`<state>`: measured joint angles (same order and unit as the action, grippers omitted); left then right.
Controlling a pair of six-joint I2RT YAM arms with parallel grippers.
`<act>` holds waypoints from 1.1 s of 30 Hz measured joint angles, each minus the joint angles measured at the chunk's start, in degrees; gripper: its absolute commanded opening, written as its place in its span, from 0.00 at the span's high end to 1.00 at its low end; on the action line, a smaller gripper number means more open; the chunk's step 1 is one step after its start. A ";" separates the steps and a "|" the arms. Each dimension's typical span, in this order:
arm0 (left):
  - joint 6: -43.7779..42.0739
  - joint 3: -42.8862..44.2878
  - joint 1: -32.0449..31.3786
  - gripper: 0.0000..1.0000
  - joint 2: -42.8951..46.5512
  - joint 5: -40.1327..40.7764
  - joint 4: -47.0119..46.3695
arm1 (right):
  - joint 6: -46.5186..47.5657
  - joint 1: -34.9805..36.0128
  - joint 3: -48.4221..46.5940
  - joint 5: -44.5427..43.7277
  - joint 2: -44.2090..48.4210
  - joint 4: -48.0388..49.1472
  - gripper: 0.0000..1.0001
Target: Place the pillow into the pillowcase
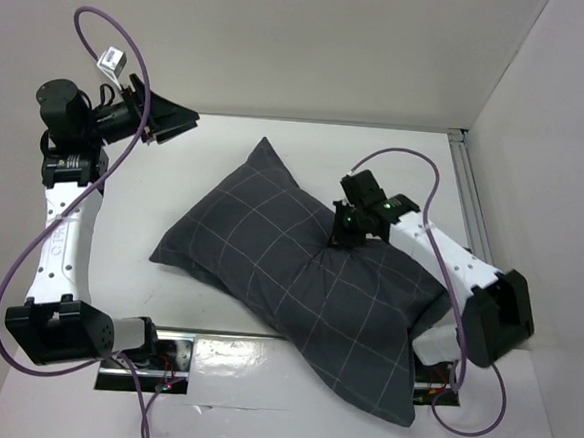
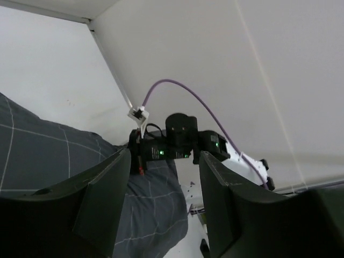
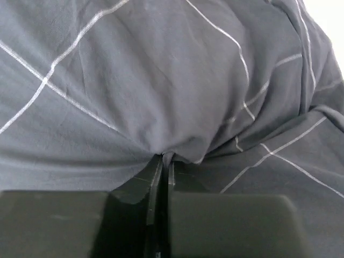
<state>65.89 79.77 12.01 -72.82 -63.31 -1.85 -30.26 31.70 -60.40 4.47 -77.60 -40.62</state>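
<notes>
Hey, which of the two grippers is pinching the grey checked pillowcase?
The right gripper: its jaws are shut on a fold of the pillowcase. The left gripper stands open, off the cloth, holding nothing.

A white table stands enclosed by plain white walls under even light.

The pillowcase covers its filling completely, so what bulges inside cannot be seen. In the right wrist view the cloth runs past every edge, and the right tool has its tips buried in a pinched fold. The bottom edge of the left wrist view cuts off the finger bases of the left tool.
</notes>
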 measured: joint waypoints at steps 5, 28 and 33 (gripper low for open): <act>-4.55 -1.11 -0.31 0.35 1.42 0.59 4.15 | 2.38 -1.86 -13.14 -0.20 -13.33 -0.83 1.00; -15.04 -1.92 -0.94 0.00 -0.74 5.25 13.64 | 13.44 -10.60 -49.22 -17.59 -25.77 4.48 0.00; -19.23 -0.76 -0.90 0.00 -0.74 8.04 18.14 | 12.83 -11.06 -41.53 -32.11 -9.70 2.36 0.00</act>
<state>46.65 79.00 11.11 -73.56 -55.27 16.29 -17.43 20.64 -101.93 -27.64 -87.31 -38.26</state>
